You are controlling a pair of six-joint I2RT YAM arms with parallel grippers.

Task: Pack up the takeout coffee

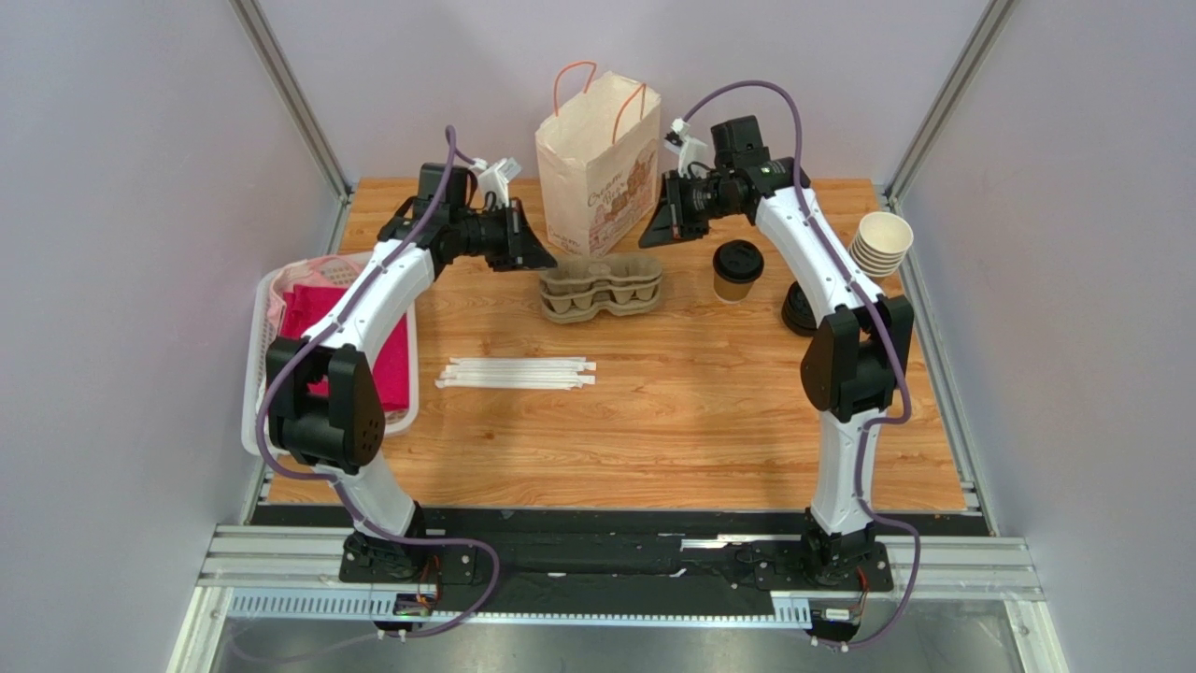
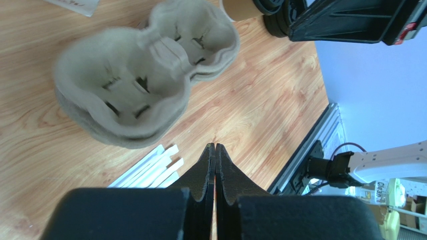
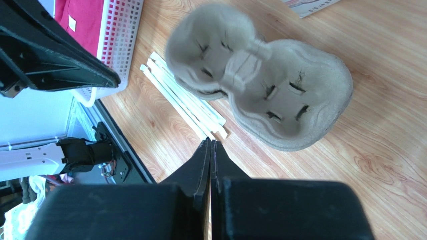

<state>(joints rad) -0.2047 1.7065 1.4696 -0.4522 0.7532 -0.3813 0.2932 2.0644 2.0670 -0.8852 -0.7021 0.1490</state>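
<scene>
Right gripper (image 1: 659,222): jaws pressed flat together, nothing between them, hanging above the right end of the cup carrier (image 1: 601,292), close beside the paper bag (image 1: 597,161). Left gripper (image 1: 539,254), same story: pinched tight, empty, over the carrier's left end. Now the takeout coffee (image 1: 736,269): it stands upright on the table (image 1: 674,435) just right of the carrier, lid on, out to the right gripper's right and a little nearer that arm's base. So the right arm is plainly the closer one. I'd say it must spread those jaws before coming at the cup from the side.
</scene>
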